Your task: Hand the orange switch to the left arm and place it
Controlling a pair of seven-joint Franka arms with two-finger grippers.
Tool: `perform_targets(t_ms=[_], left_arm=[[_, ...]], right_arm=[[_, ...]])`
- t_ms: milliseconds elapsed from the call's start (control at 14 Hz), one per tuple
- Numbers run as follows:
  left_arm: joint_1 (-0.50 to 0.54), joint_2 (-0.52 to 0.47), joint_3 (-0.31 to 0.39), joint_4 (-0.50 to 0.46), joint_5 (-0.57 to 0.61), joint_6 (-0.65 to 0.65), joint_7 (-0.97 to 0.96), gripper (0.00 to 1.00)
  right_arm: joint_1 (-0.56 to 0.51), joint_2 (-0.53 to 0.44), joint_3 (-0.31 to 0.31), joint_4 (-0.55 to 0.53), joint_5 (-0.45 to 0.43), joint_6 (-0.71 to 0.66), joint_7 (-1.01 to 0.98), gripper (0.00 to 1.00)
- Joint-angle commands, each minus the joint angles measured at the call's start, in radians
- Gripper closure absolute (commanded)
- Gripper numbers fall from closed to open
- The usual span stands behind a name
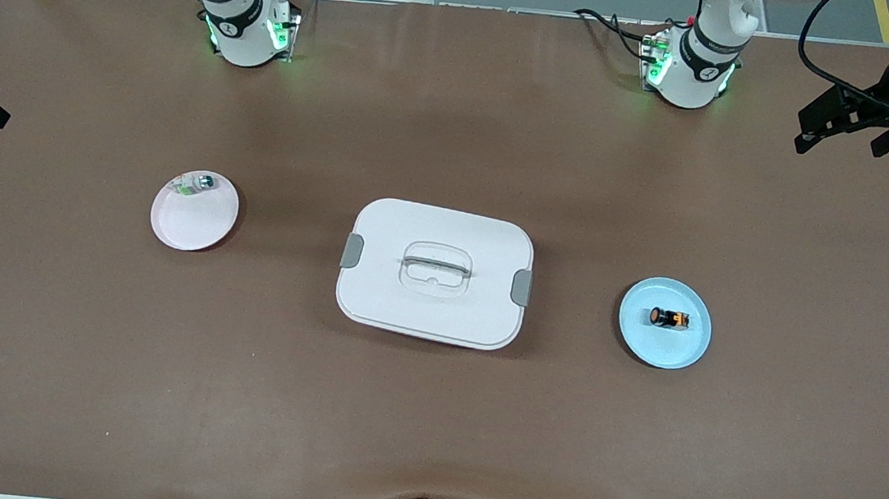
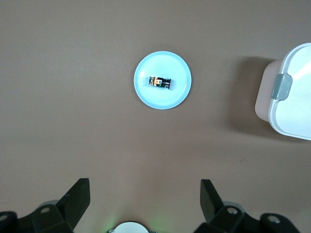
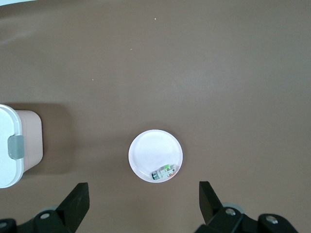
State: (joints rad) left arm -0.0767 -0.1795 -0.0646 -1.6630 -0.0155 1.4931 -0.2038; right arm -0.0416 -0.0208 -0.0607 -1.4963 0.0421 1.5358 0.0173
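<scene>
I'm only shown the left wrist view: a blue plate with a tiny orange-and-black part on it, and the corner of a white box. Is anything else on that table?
Observer: Yes. A second, pale plate lies toward the right arm's end of the table; the box sits between it and your blue plate.
Operator: Is that pale plate bare?
Observer: No. A small clear-and-silver part with green lies on it, at the edge farther from the front camera.
Operator: And what is the other arm doing?
Observer: The right end effector hangs open, high over its own end of the table, holding nothing.
</scene>
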Motion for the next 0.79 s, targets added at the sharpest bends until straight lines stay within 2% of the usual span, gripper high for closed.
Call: perform_targets(t_ms=[0,714], left_arm=[[0.009,-0.014,0.005,-0.017,-0.038,0.016,-0.017,0.0],[0.018,0.005,0.002,0.012,-0.027,0.016,-0.028,0.0]], right_arm=[[-0.008,0.012,0.007,0.028,-0.016,-0.017,-0.007,0.0],[-0.008,0.012,0.007,0.028,-0.016,-0.017,-0.007,0.0]])
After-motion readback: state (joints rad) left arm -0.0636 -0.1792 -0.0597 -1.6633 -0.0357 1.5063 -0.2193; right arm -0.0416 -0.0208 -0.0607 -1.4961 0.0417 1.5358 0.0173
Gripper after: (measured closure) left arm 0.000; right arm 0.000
